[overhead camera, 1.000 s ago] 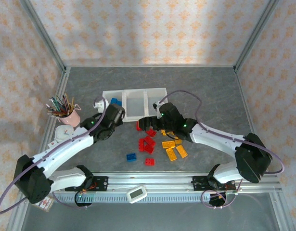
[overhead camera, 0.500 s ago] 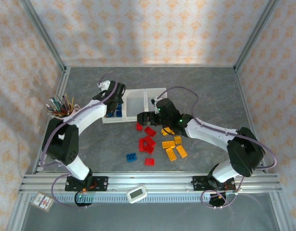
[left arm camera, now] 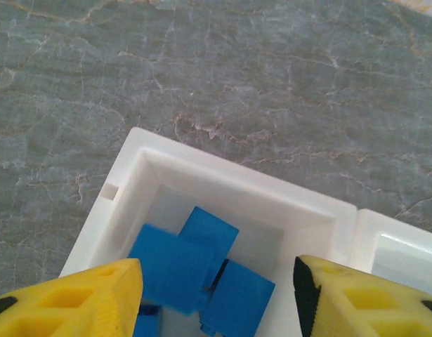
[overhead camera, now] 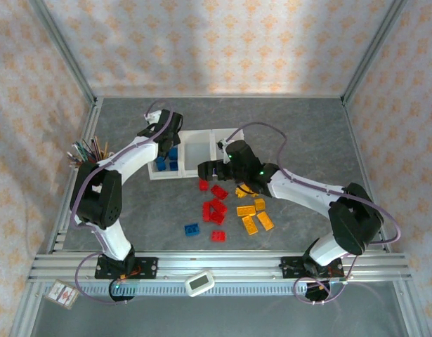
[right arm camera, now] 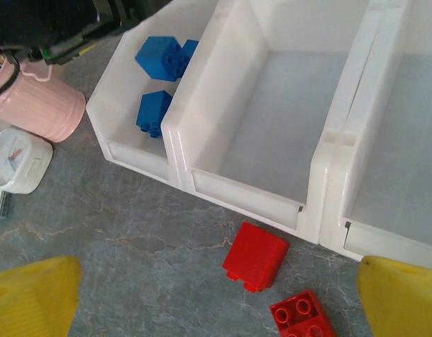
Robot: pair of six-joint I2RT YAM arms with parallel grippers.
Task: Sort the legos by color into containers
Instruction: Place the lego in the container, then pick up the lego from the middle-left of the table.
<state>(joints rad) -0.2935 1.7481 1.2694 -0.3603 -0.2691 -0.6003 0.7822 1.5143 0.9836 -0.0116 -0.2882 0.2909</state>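
Three joined white bins stand in a row: the left bin (overhead camera: 158,172), the middle bin (overhead camera: 198,156) and the right bin (overhead camera: 226,139). Blue legos (left arm camera: 194,270) lie in the left bin (left arm camera: 237,175), and my left gripper (left arm camera: 216,302) hangs open just above them (overhead camera: 168,149). Both the middle bin (right arm camera: 272,105) and the right bin (right arm camera: 405,140) look empty. In front of the middle bin my right gripper (overhead camera: 207,170) is open over a red lego (right arm camera: 256,256), its fingers wide apart and holding nothing. Red legos (overhead camera: 214,209), yellow-orange legos (overhead camera: 249,225) and one blue lego (overhead camera: 192,229) lie loose on the table.
A pink cup (right arm camera: 36,105) of pencils (overhead camera: 86,149) stands left of the bins, with a small white clock-like object (right arm camera: 15,161) beside it. A white device (overhead camera: 199,282) rests on the front rail. Metal frame posts edge the table.
My left arm swung from in front of the bins to above the left bin, and more blue legos now lie in it. My right gripper edged toward the bins.
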